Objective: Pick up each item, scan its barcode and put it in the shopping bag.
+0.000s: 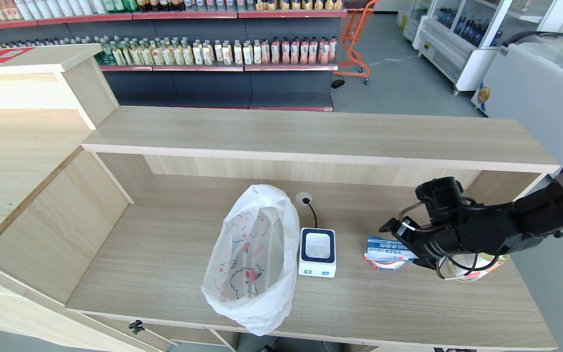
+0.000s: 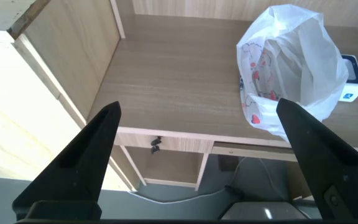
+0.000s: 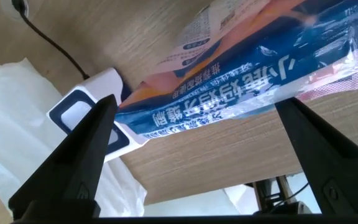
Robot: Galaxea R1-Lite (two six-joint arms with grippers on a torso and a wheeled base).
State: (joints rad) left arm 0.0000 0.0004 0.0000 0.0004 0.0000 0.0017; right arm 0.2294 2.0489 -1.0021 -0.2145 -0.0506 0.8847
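Note:
A blue, white and orange dental care packet (image 1: 385, 253) lies flat on the counter, right of the white barcode scanner (image 1: 317, 252). My right gripper (image 1: 401, 243) sits at the packet's right end. In the right wrist view its fingers (image 3: 73, 165) stand wide open, one on each side of the packet (image 3: 247, 81), with the scanner (image 3: 82, 112) just beyond. The white shopping bag (image 1: 252, 254) stands open left of the scanner. My left gripper (image 2: 197, 168) is open and holds nothing, hanging off the counter's front edge, apart from the bag (image 2: 291, 62).
A pale round item (image 1: 472, 270) lies under my right arm, mostly hidden. The scanner's black cable (image 1: 311, 211) runs back to a hole in the counter. A raised wooden ledge (image 1: 311, 134) and side walls enclose the counter (image 1: 164, 244). Store shelves stand behind.

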